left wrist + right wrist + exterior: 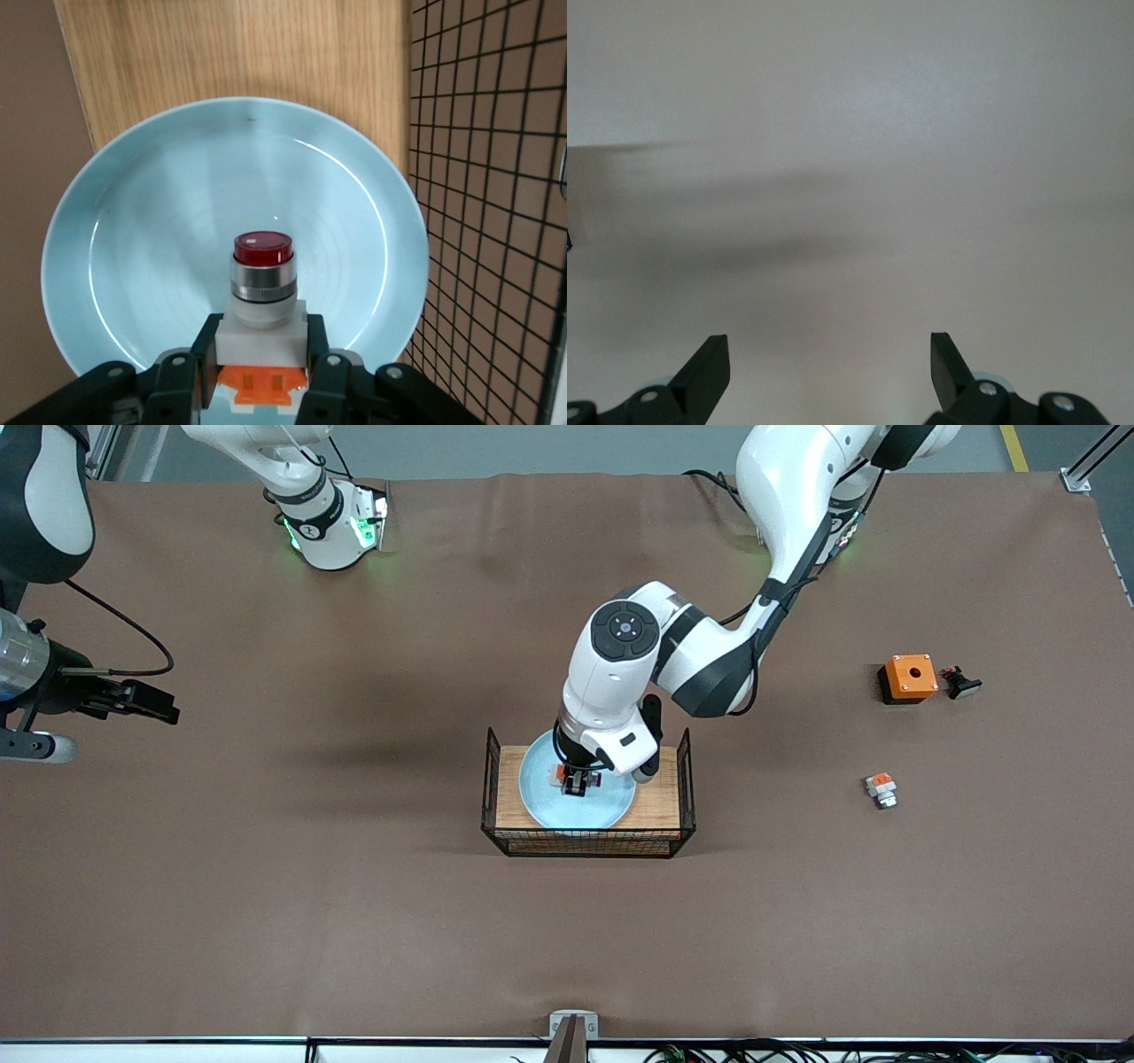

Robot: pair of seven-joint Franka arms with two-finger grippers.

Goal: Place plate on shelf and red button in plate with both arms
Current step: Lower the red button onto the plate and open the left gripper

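The pale blue plate (576,790) lies on the wooden floor of the wire tray (666,802) in the middle of the table; the left wrist view shows the plate (177,230) too. My left gripper (578,779) is low over the plate, shut on the white body of the red button (263,292), whose dark red cap points away from the wrist. In the front view the red button (563,774) shows between the fingers. My right gripper (146,701) is open and empty, up over bare table at the right arm's end; the right wrist view shows its fingertips (709,363) spread wide.
An orange box with a hole (909,677) and a small black part (959,683) lie toward the left arm's end. A similar white-and-orange part (881,788) lies nearer the front camera than the box. The tray's black mesh wall (496,221) stands beside the plate.
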